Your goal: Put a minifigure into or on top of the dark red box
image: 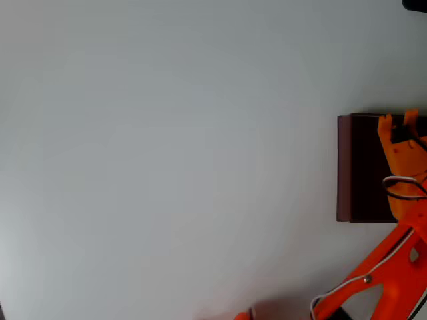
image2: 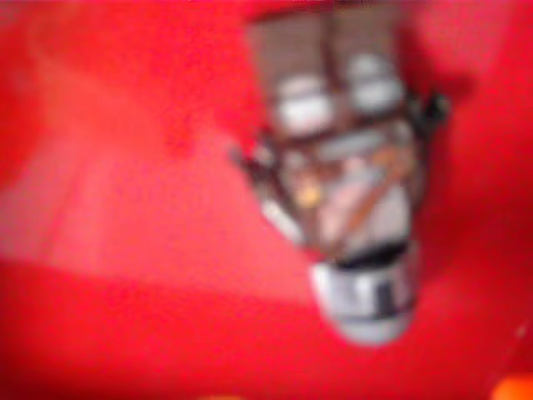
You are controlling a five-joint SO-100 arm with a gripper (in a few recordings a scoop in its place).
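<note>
gripper [image: 395, 127] sits over the dark red box [image: 357, 170] at the box's 1 o'clock corner, open and empty above what looks like the minifigure [image2: 350, 192], blurry in wrist view, long axis roughly 12-to-6, box floor right below, already let go, so moving away is next.

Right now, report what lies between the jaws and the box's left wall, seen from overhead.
Only the dark red box's bare maroon floor, in the overhead view.

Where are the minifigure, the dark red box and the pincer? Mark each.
minifigure [image2: 346, 200]: wrist view, blurred torso.
dark red box [image: 344, 167]: overhead view, left wall.
pincer [image: 399, 121]: overhead view, between the fingertips, above the box.
</note>
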